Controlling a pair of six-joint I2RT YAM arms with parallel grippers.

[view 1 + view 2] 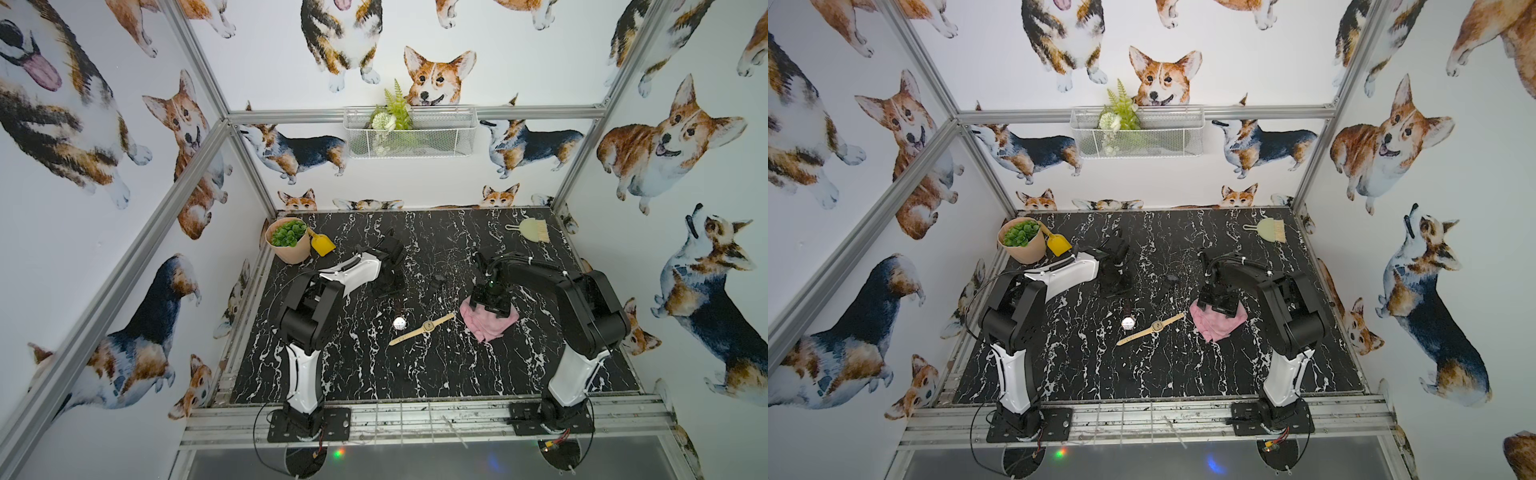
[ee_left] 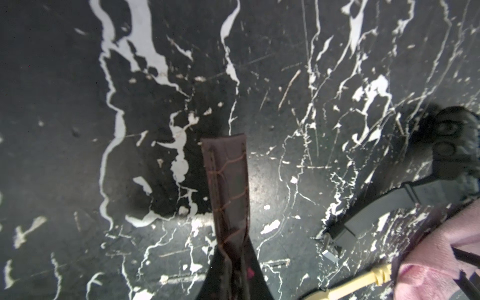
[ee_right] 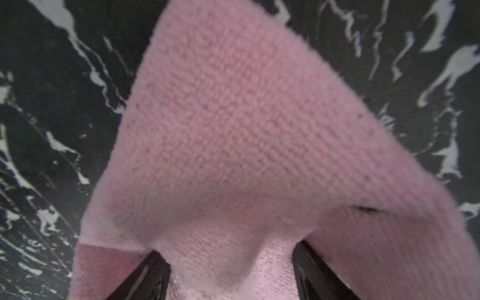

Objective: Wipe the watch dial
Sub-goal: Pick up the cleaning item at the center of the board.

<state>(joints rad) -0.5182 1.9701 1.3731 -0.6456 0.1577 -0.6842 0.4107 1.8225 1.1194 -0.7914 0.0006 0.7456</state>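
A watch with a white dial (image 1: 399,322) (image 1: 1128,322) lies face up mid-table. Its brown strap (image 2: 226,181) runs back into my left gripper (image 1: 392,291) (image 2: 233,275), which is shut on that strap. A pink cloth (image 1: 490,324) (image 3: 233,117) lies on the table to the right. My right gripper (image 1: 490,309) (image 3: 231,275) is pressed down into the cloth. Its black fingers (image 3: 145,278) stand apart, with a fold of cloth bunched up between them.
A tan-strapped watch (image 1: 424,328) lies between the dial and the cloth. A black watch (image 1: 436,280) (image 2: 446,145) lies behind it. At the back stand a plant pot (image 1: 289,241), a yellow scoop (image 1: 322,243) and a green brush (image 1: 530,230). A wire basket (image 1: 449,137) hangs on the wall.
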